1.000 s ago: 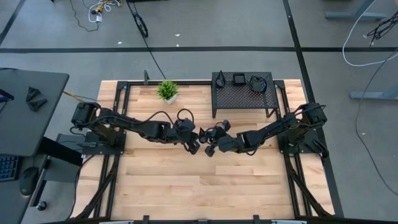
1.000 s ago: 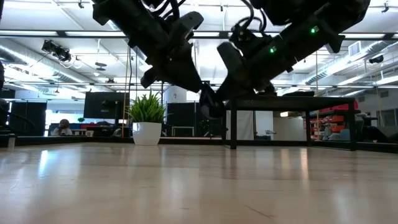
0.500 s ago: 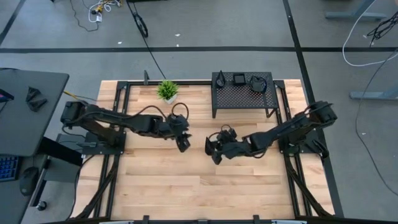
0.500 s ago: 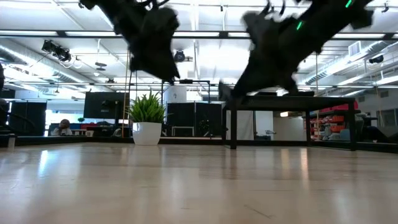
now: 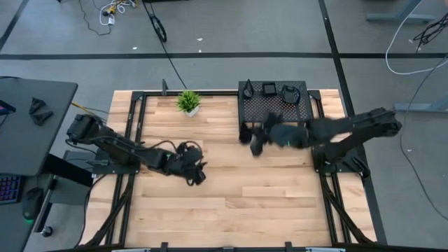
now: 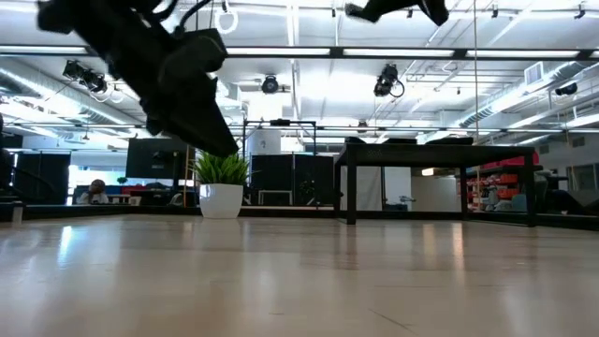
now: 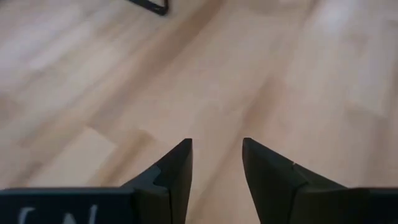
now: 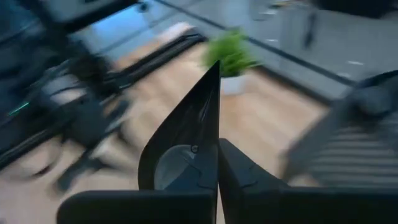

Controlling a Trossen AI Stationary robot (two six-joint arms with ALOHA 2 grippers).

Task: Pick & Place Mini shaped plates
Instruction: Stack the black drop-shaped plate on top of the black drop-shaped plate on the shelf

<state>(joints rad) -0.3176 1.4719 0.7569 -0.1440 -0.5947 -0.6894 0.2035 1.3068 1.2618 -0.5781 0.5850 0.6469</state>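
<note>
My right gripper (image 8: 216, 148) is shut on a glossy black teardrop plate (image 8: 186, 134). It hangs high above the table by the near left corner of the black perforated rack (image 5: 274, 110), and shows as a dark mass (image 5: 255, 145) in the high view. Three more black plates (image 5: 269, 89) rest on the rack's top. My left gripper (image 7: 216, 144) is open over bare wood with nothing between its fingers. It sits left of the table's middle (image 5: 194, 174) and at the upper left of the low view (image 6: 211, 131). My right gripper pinches the teardrop plate at its wide rounded end (image 8: 180, 171) between the two fingers. The plate's face hides one finger; the other finger (image 8: 242, 177) lies against its far side. The plate stands on edge, its pointed end (image 8: 215, 70) sticking out past the fingertips, lifted clear of the table.
A small green potted plant (image 5: 187, 102) stands at the table's far edge, left of the rack. The rack's legs (image 6: 350, 192) stand on the far right part of the table. Bare wood (image 5: 231, 210) fills the near half. Dark frame rails (image 5: 329, 203) run along the sides.
The two grippers, close together at the table's middle a second ago, have parted. My right gripper has risen high and gone toward the rack at the far right. My left gripper has drawn back toward the table's left and near side, sinking a little.
</note>
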